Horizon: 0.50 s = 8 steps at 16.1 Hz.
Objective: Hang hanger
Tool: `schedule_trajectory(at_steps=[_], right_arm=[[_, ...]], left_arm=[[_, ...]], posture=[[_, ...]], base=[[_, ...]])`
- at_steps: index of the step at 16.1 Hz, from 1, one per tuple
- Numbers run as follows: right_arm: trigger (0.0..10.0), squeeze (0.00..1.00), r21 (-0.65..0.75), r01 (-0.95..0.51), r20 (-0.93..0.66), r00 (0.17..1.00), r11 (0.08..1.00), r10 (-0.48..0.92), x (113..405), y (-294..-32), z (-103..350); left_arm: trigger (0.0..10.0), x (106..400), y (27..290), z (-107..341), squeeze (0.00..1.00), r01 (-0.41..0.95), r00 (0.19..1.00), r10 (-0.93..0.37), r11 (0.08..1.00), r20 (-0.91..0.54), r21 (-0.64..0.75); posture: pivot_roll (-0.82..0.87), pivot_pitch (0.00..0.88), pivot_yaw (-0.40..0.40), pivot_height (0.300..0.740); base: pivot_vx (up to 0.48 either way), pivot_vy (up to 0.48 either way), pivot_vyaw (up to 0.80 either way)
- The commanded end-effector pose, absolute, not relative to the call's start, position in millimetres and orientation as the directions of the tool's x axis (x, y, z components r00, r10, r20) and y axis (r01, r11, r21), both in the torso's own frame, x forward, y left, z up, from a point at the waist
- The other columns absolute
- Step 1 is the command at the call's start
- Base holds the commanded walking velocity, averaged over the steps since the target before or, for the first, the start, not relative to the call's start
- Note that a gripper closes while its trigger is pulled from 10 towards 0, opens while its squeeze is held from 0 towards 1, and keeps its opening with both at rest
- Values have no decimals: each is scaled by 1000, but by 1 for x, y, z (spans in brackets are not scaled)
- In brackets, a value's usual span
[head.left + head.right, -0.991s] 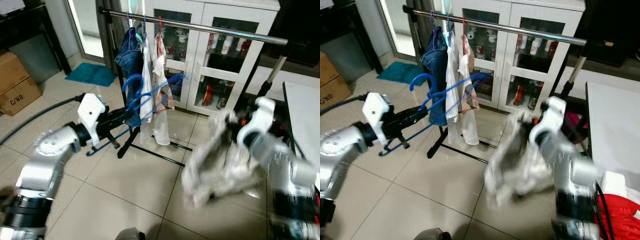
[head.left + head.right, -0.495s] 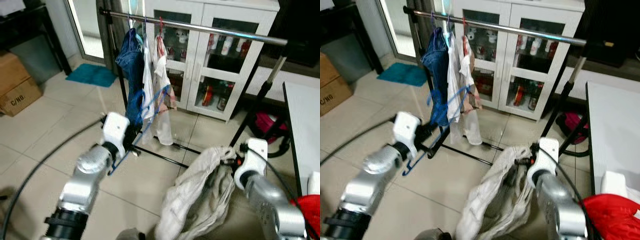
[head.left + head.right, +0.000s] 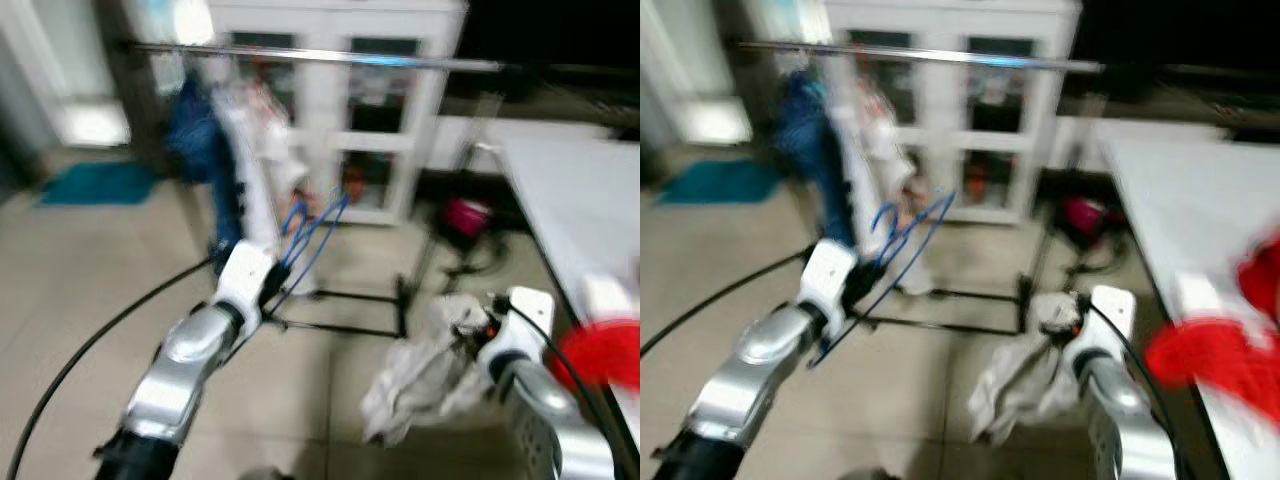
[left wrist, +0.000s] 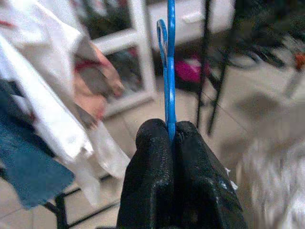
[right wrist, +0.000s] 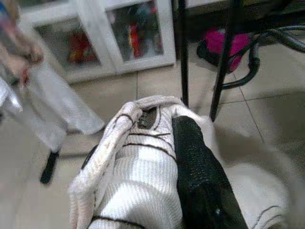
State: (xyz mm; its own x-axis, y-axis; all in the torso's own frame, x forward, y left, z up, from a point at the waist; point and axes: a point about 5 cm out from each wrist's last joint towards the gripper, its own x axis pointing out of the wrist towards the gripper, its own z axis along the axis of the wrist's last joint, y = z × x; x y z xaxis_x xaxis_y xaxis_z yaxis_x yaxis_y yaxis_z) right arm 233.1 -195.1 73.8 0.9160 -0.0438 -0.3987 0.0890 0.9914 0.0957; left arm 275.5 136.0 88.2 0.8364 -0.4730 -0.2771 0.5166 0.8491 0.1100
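Blue plastic hanger (image 4: 169,71): held edge-on between the two black fingers (image 4: 152,176) of the left gripper (image 3: 272,285), which are pressed together on it; its hook is raised toward the hung clothes and is not yet on the rail. Steel rail (image 3: 330,58): seen running across the top of the blurred head views, on a black stand (image 5: 224,62). Garments on the rail: blue jeans (image 3: 195,130) and white cloths (image 3: 245,140), grouped at its left end. White ribbed garment (image 5: 138,167): draped over and around the right gripper (image 3: 478,330), whose fingers (image 5: 195,162) are clamped on it, low above the tiled floor (image 3: 90,260). White glass-door cabinet (image 3: 350,110): placed behind the rail. Red item (image 3: 600,350): lying on the white counter (image 3: 570,190) at the right.
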Motion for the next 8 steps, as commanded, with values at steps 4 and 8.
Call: schedule_trajectory(at_steps=[4,8], right_arm=[[10000,0,73,97,-291,954,993,-71,237,-202,98],[10000,0,-51,161,-263,950,986,-169,233,-207,93]], left_arm=[[10000,282,131,100,0,514,845,-484,853,-229,92],[10000,276,125,101,0,522,840,-500,851,-210,58]], posture=[[3,1,19,740],[-6,12,12,740]], base=[[0,454,-800],[0,83,-800]])
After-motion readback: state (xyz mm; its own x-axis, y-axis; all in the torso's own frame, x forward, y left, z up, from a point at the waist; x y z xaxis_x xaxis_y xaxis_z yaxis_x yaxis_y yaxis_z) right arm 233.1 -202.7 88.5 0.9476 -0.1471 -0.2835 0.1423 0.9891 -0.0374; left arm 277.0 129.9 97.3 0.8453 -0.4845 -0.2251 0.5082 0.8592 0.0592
